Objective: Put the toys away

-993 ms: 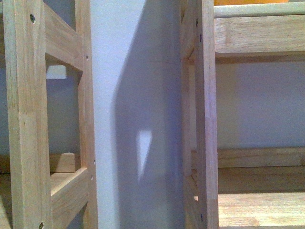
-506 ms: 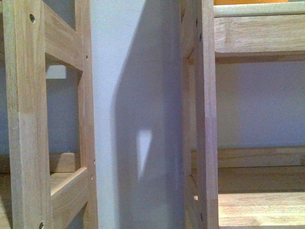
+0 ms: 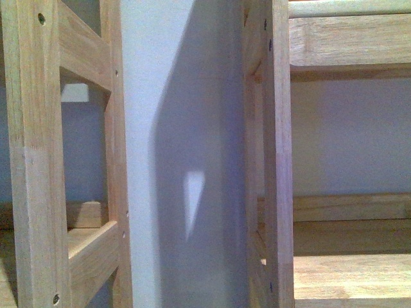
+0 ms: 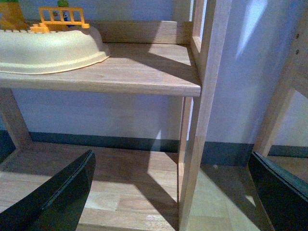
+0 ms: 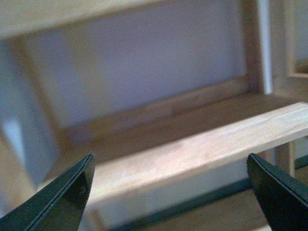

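No plush toy in sight right now, just wooden shelves (image 3: 350, 45), wall, and a cream basin with an orange toy fence. My left gripper (image 4: 173, 192) and right gripper (image 5: 168, 192) are both spread wide, holding nothing. I'd back off from the shelf posts and look for the toy first.

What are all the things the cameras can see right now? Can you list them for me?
Wooden shelf units: two, light wood, side by side against the wall, gap between.
Wall: one, pale bluish-white, behind the shelves.
Basin: one, cream, on a shelf board in the left wrist view.
Toy fence: one, orange, on top of the basin.
Plush toy: none in view.
Left gripper: black fingers, open, empty.
Right gripper: black fingers, open, empty.
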{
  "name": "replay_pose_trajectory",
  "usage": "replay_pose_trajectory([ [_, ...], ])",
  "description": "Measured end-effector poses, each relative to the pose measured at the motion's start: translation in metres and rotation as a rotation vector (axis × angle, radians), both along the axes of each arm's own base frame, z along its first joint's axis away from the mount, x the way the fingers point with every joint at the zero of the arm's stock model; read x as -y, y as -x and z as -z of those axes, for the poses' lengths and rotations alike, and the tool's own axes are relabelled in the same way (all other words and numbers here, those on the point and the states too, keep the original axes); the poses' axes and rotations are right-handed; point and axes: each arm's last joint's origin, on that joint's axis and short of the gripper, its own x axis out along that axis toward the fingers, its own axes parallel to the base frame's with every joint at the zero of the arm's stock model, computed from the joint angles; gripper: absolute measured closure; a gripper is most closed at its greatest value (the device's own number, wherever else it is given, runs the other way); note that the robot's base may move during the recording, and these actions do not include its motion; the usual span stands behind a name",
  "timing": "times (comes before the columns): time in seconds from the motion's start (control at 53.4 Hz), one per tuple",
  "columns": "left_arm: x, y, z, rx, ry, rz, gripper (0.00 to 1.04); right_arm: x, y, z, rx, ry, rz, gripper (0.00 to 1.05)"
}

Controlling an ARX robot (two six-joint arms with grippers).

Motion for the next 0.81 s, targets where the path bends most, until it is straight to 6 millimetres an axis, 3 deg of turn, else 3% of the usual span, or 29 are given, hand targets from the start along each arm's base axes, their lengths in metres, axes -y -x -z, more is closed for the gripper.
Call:
replay_pose_trajectory([
  [0.337,0.0,0.0,0.0,0.0,0.0,0.001,0.06,-0.01,0.001,0.022,-0.008,0.052,-0.016,0.82],
  [0.431,0.0,0.0,0.0,0.0,0.0,0.001,0.06,-0.011,0.001,0.029,-0.007,0.054,-0.017,1.02],
  [0.806,0.0,0.0,0.0,0.0,0.0,0.001,0.06,-0.011,0.001,0.042,-0.004,0.057,-0.017,1.01],
])
